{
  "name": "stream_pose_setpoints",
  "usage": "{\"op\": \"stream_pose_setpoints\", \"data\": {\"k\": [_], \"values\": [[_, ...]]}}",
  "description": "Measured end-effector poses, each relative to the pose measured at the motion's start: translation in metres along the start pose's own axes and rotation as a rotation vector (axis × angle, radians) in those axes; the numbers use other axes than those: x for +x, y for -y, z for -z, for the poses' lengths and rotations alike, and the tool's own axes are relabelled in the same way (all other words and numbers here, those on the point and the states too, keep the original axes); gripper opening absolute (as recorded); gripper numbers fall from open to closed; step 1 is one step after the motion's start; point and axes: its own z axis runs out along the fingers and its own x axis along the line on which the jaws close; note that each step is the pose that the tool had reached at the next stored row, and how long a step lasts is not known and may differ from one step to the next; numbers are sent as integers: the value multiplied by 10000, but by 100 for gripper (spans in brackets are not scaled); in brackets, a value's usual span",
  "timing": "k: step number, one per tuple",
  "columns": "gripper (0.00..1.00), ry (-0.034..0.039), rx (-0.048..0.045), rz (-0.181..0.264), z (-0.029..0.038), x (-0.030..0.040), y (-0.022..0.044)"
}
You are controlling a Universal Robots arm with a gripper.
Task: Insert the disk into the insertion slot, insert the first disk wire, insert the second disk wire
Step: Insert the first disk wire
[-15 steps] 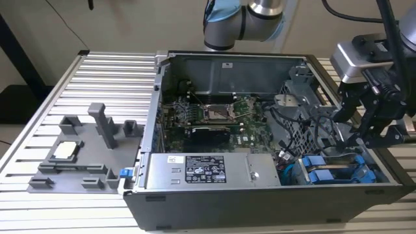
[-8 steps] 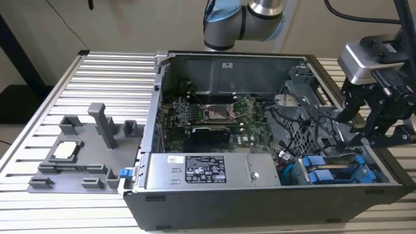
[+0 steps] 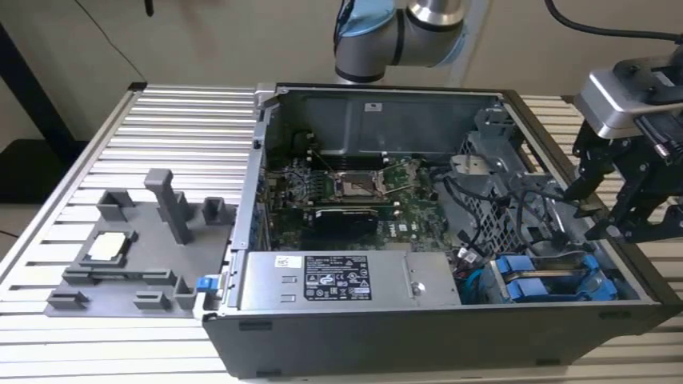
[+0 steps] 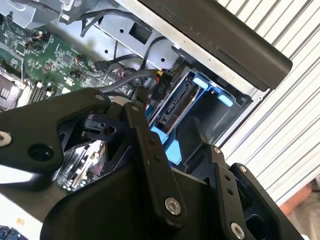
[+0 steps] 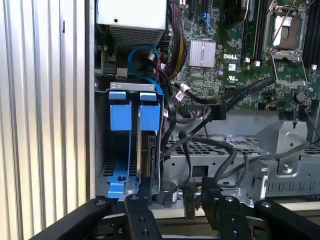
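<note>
The disk [image 5: 148, 156] stands edge-on in the insertion slot of the drive bay [image 5: 125, 86], with its blue carrier tab [image 5: 149, 117] showing; the second wrist view has its edge [image 4: 176, 104] behind a blue frame. In the exterior view the blue carriers [image 3: 542, 280] sit at the case's front right corner. A black power connector [image 4: 161, 89] with red and yellow leads lies at the disk's end; I cannot tell if it is plugged in. A loose black wire with a plug [image 5: 216, 112] hangs over the metal cage. My gripper [image 3: 613, 212] [image 4: 185, 160] [image 5: 177, 215] hovers open over the bay, holding nothing.
The open computer case [image 3: 353, 344] holds a motherboard [image 3: 353, 184], a grey power-supply box [image 3: 336, 280] and tangled cables [image 3: 501, 200]. A blue data cable [image 5: 142, 52] loops near the bay. A grey fixture plate [image 3: 117, 256] rests on the slatted table at the exterior view's left.
</note>
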Motion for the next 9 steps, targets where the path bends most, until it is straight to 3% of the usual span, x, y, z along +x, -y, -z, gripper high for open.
{"op": "stream_pose_setpoints", "data": {"k": [7, 9], "values": [[53, -9, -47, -4, -13, -15, 109], [53, -75, -78, -3, -19, -36, 127]]}}
